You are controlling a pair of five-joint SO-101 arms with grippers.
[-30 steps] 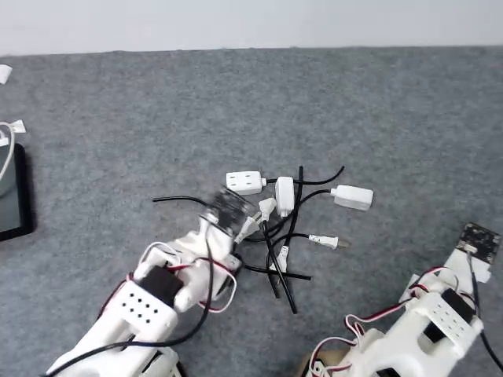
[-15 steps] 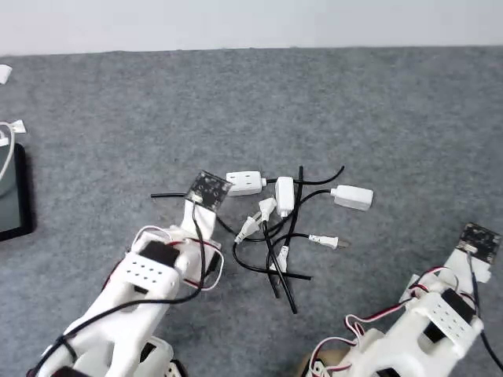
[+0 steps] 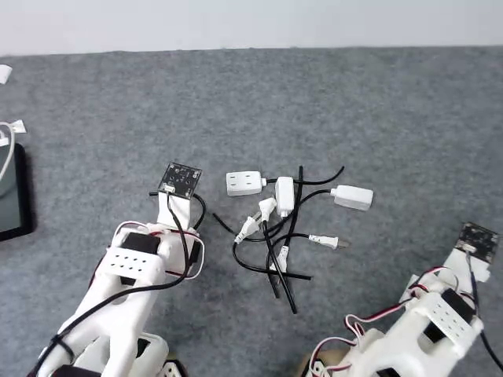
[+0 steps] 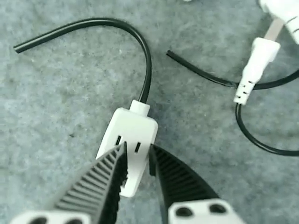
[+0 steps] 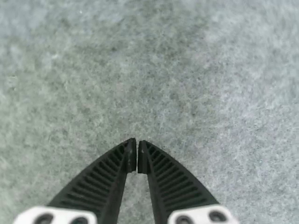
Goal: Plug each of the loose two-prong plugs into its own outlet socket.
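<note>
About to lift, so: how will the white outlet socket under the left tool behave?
Likely light and rigid: the outlet socket is a small moulded block. It may pivot if the left tool pinches only one end. Its black cord curves loosely to a free end, so should trail limply.

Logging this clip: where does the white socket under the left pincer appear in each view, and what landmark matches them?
Left wrist view: socket at centre, beneath the left pincer.
High view: hidden under the left arm at its wrist; its black cord end pokes out beside it.
Right wrist view: right pincer, shut, over grey carpet.
Shared landmark: the white plug lying nearby.
</note>
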